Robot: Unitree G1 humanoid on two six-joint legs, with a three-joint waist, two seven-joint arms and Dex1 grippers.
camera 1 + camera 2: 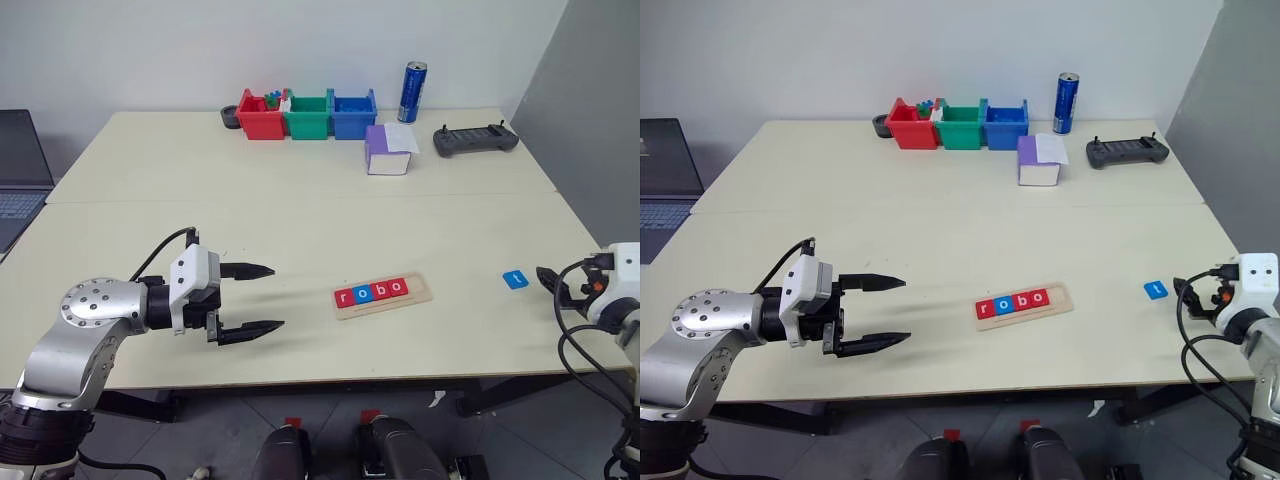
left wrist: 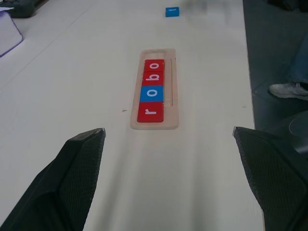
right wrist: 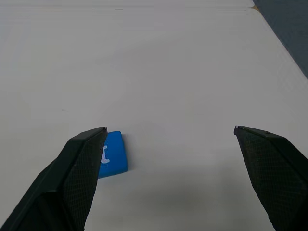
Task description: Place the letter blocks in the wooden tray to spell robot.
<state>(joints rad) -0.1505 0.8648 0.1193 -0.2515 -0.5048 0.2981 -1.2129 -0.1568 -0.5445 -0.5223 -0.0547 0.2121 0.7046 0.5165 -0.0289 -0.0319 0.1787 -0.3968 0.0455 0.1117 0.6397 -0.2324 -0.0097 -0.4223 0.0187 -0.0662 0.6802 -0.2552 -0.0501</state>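
Tray (image 1: 383, 296) near table centre holds r, o, b, o; last slot empty. Blue t block (image 1: 515, 279) lies well right, near your right gripper (image 1: 547, 279), jaws wide, holding nothing. Left gripper (image 1: 262, 298) open, idle. Risk: t block sits beside one finger (image 3: 82, 173), not between; closing may shove it away.

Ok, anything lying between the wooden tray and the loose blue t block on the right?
No. In the left eye view, only bare table separates the wooden tray from the blue t block.
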